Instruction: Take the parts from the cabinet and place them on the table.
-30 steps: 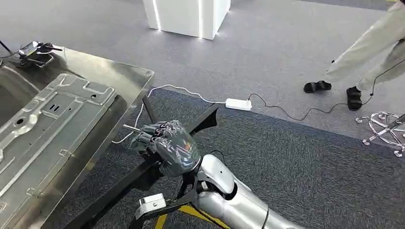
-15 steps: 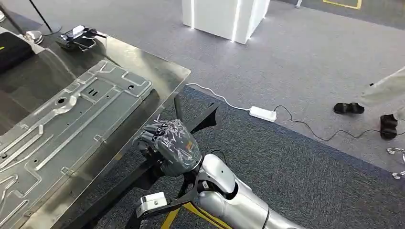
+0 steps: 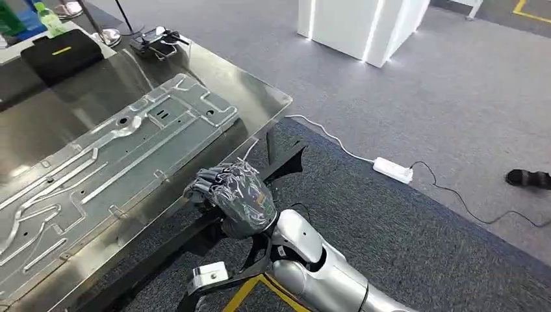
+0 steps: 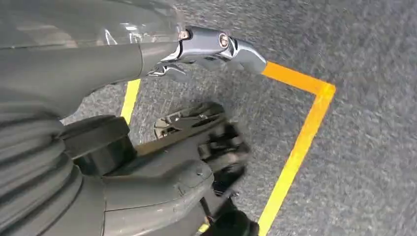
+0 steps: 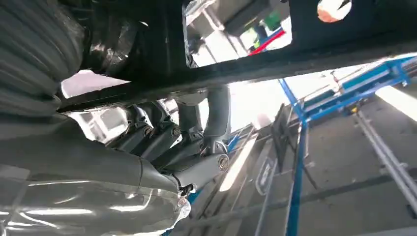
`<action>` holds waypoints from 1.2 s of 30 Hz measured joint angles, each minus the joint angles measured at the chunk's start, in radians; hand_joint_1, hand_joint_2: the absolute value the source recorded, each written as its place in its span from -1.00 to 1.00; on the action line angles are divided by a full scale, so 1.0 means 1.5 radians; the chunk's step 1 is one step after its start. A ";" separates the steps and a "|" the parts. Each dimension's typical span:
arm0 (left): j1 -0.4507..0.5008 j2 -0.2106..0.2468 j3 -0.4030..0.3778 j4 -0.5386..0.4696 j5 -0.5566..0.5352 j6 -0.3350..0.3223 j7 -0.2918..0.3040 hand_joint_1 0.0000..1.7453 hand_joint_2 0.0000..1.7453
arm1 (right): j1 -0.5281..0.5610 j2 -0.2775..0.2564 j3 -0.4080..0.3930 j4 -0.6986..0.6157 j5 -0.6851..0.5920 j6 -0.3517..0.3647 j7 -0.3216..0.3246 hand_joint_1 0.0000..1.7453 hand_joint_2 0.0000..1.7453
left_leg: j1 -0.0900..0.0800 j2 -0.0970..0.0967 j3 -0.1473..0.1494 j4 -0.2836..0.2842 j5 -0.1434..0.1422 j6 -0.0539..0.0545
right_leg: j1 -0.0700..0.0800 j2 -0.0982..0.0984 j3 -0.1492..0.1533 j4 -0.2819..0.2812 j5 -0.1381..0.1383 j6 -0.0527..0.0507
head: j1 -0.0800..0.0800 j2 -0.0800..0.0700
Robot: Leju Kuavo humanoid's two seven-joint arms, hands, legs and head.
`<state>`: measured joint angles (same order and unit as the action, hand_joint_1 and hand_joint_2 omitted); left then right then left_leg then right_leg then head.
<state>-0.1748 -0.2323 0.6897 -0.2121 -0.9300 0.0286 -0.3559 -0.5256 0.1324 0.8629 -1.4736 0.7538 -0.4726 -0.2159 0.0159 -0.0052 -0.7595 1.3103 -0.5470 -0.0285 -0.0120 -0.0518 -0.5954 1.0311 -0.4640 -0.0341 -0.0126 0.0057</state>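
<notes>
While the right hand (image 3: 235, 198), wrapped in a shiny grey cover, sits just off the near edge of the worktop (image 3: 260, 97), its fingers (image 5: 216, 113) are curled tight around a long black metal bar with an angled, notched end (image 3: 281, 166). That bar runs slantwise from low in the head view up toward the worktop's corner, below and beside the edge, not resting on the surface. From the right wrist camera the same black bar crosses in front of the fingers, with a rectangular cut-out and a round hole in it.

On the reflective steel worktop lies a large stamped silver sheet-metal panel with ribs and slots (image 3: 117, 162), flat and reaching close to the near edge. Farther back on the surface are a black rectangular case (image 3: 62, 53) and a small dark clamp-like device (image 3: 156, 40).

On the grey carpet a white power strip with its cable (image 3: 392, 169) lies well apart from the worktop, and a white lit pillar (image 3: 360, 26) stands beyond.

In the left wrist view the left hand (image 4: 216, 46) hangs over carpet marked with yellow tape (image 4: 300, 142); its fingers hold nothing, though how wide they are I cannot tell.
</notes>
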 joint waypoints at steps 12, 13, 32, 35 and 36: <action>-0.004 0.002 0.000 0.000 0.006 -0.001 -0.001 -1.00 1.00 | 0.000 -0.004 -0.005 -0.008 0.002 -0.002 0.005 1.00 1.00 | -0.006 0.003 0.107 -0.211 0.087 0.042 | -0.001 0.028 -0.028 0.105 -0.079 0.030 | 0.001 0.000; -0.004 0.002 0.000 0.000 0.006 -0.001 -0.001 -1.00 1.00 | 0.003 -0.007 -0.007 -0.008 0.002 -0.002 0.005 1.00 1.00 | -0.006 -0.006 0.107 -0.210 0.087 0.043 | -0.001 0.032 -0.061 0.164 -0.101 0.032 | 0.001 0.000; 0.012 0.007 0.002 0.000 0.020 0.010 -0.008 -1.00 1.00 | 0.038 -0.037 -0.040 -0.015 0.023 -0.016 0.005 1.00 1.00 | 0.001 0.003 0.022 -0.047 0.032 0.001 | -0.004 -0.006 0.001 0.000 0.000 0.008 | -0.001 0.000; 0.009 0.008 0.003 0.000 0.021 0.012 -0.010 -1.00 1.00 | 0.038 -0.045 -0.051 -0.020 0.036 -0.016 0.011 1.00 1.00 | -0.011 0.062 0.098 -0.191 0.078 0.014 | 0.001 -0.027 0.014 -0.002 -0.009 0.017 | -0.001 0.000; 0.008 0.007 0.003 0.000 0.022 0.012 -0.011 -1.00 1.00 | 0.037 -0.048 -0.055 -0.021 0.042 -0.015 0.014 1.00 1.00 | -0.011 0.054 0.099 -0.197 0.083 0.019 | 0.002 -0.032 0.014 -0.001 -0.010 0.021 | -0.001 0.000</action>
<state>-0.1631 -0.2212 0.6935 -0.2121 -0.8965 0.0465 -0.3731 -0.4700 0.0599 0.7798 -1.5053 0.8163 -0.4955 -0.1957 0.0000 0.0752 -0.6108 1.0148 -0.4226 -0.0006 -0.0086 -0.0999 -0.5742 1.0300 -0.4794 -0.0030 -0.0137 0.0057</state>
